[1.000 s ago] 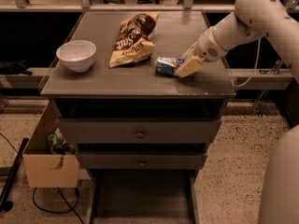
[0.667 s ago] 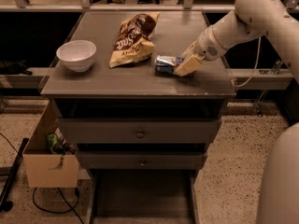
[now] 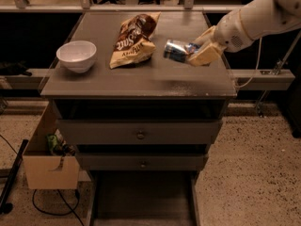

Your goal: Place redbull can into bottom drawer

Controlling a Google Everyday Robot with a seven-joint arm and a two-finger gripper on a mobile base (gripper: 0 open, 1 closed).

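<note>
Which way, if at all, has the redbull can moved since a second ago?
Yes. The redbull can, gripped by the hand over the cabinet top's right side, has shifted up-frame and slightly right against the still chip bag, probably lifted.

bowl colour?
White. The camera view shows the bowl at left, the hand gripping the redbull can at right.

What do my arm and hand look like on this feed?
The arm is thick, rounded, smooth white shells. The hand, at the redbull can over the cabinet top's right side, has pale cream wedge-shaped fingers. A thin cable loops beneath the arm. No markings show.
</note>
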